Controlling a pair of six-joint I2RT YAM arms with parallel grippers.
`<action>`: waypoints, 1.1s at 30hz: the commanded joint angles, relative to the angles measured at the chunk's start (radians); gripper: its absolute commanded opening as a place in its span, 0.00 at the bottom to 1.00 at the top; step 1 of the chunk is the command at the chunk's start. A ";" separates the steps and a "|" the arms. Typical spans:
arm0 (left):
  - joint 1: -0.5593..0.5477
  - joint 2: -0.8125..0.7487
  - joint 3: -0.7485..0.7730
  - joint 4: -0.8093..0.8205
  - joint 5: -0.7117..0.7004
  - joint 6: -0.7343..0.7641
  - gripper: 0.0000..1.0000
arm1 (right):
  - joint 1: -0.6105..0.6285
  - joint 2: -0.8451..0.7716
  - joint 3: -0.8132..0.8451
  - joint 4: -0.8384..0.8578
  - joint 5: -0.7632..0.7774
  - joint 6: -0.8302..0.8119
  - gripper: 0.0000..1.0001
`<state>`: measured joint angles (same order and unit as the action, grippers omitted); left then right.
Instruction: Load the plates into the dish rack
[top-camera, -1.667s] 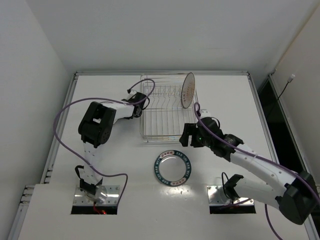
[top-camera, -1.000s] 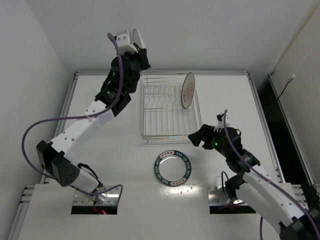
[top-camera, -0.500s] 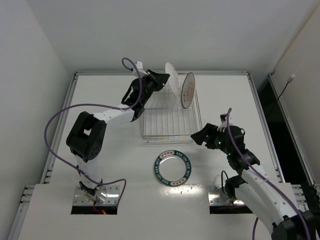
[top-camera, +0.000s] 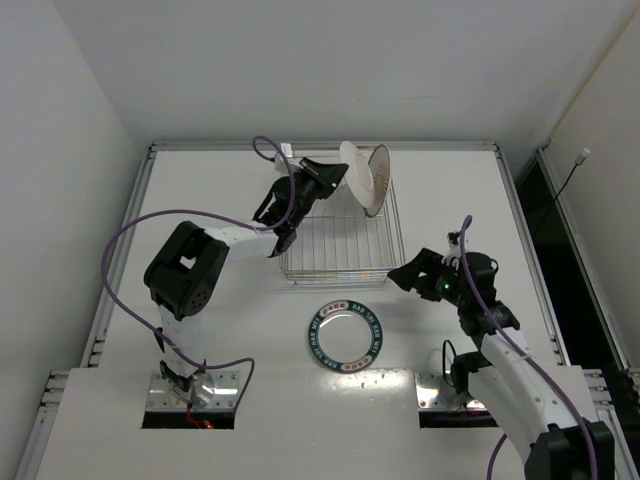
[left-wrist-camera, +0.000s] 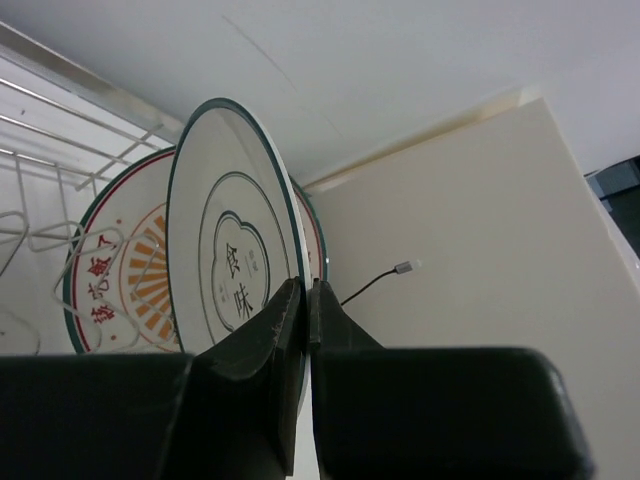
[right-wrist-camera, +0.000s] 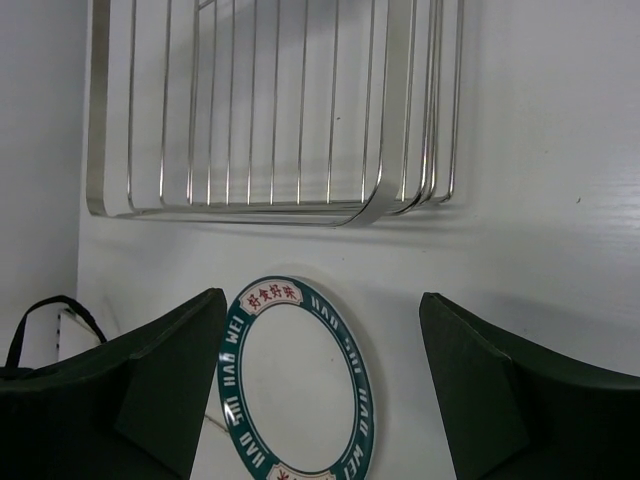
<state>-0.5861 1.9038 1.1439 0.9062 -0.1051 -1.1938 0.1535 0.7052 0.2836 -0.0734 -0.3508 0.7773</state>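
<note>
My left gripper (top-camera: 336, 171) is shut on the rim of the lettered whitish plate (top-camera: 354, 172), holding it on edge over the back right of the dish rack (top-camera: 338, 262). In the left wrist view this plate (left-wrist-camera: 232, 255) stands close beside the orange-striped plate (left-wrist-camera: 125, 290), which stands upright in the rack (left-wrist-camera: 55, 150); whether the two touch I cannot tell. The teal-rimmed plate (top-camera: 346, 333) lies flat on the table in front of the rack. My right gripper (top-camera: 404, 276) hovers open near the rack's front right corner, its wrist view showing the teal-rimmed plate (right-wrist-camera: 300, 385) between its spread fingers (right-wrist-camera: 180, 370).
The rack (right-wrist-camera: 270, 110) sits mid-table with its upright prongs along the back. White walls close in the table at the back and the left. A dark gap runs along the table's right edge (top-camera: 528, 215). Purple cables (top-camera: 130, 240) loop off both arms.
The left arm swung the whitish plate from high over the rack's back left corner down and right, next to the striped plate. The right arm drew back slightly to the right, still open.
</note>
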 joint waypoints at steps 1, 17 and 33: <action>-0.009 -0.020 -0.001 0.057 -0.040 0.045 0.00 | -0.040 0.019 -0.009 0.077 -0.080 -0.015 0.75; -0.061 -0.117 0.083 -0.148 -0.113 0.259 0.00 | -0.098 0.046 -0.037 0.106 -0.149 0.004 0.77; -0.098 -0.135 0.146 -0.208 -0.185 0.352 0.00 | -0.098 0.046 -0.046 0.115 -0.149 0.004 0.77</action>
<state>-0.6861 1.8099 1.2484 0.6434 -0.2630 -0.8680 0.0608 0.7517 0.2394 -0.0212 -0.4808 0.7834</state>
